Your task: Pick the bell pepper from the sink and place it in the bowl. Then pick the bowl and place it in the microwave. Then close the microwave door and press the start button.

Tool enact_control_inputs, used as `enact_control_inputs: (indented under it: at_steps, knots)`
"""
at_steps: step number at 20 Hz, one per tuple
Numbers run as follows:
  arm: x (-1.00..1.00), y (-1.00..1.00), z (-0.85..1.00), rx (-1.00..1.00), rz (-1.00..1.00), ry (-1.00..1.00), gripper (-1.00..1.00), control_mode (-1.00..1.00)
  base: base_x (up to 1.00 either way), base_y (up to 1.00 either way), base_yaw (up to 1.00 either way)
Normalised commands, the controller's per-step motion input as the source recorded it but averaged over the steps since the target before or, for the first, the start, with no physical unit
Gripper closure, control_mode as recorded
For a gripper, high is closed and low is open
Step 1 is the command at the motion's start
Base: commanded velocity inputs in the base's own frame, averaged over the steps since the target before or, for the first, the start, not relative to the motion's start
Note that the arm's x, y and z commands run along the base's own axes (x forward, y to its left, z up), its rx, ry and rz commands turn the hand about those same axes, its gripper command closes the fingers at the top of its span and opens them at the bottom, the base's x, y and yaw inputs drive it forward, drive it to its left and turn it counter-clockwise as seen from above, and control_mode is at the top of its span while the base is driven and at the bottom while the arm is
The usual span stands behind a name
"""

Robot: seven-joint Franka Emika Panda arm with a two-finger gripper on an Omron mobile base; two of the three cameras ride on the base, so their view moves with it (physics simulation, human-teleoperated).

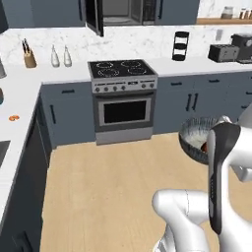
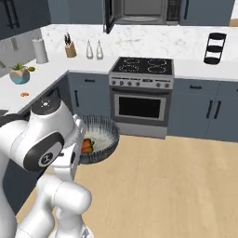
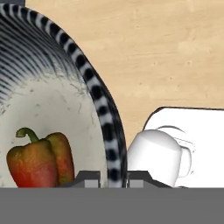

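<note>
1. Speckled dark rim sits between your two finger tips: the gripper (image 3: 111,178) pinches the wall of the bowl (image 3: 101,114), one tip inside and one outside, and the bowl hangs above the wood floor (image 1: 108,182) beside the arm.
2. The bell pepper (image 3: 38,161) lies loose on the bowl's pale inside, near the pinched edge. Keep the bowl level as you carry it, since a tilt would likely roll the pepper out.
3. Your target, the microwave (image 2: 139,10), is high above the stove (image 2: 142,88), with the microwave door (image 1: 94,17) swung open to its left side. Judging from this, you need to raise the bowl well up and forward before sliding it in.
4. Approach the cavity from the front and clear of the open door; a rim grip is weak, so move slowly and avoid knocking the bowl on the frame.
5. Count: one bowl, one pepper, one microwave, one open door, one stove with four burners, and two pale bottles (image 2: 93,49) beside a knife block (image 2: 69,48) on the back counter.
</note>
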Motion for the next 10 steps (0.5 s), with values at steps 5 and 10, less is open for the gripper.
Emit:
enact_control_inputs:
  at_steps: [5,10]
  knots:
    - [0.00,0.00,0.00,0.00,0.00,0.00,1.00,1.00,1.00,-0.95,0.41]
    - [0.00,0.00,0.00,0.00,0.00,0.00,1.00,1.00,1.00,-0.75,0.54]
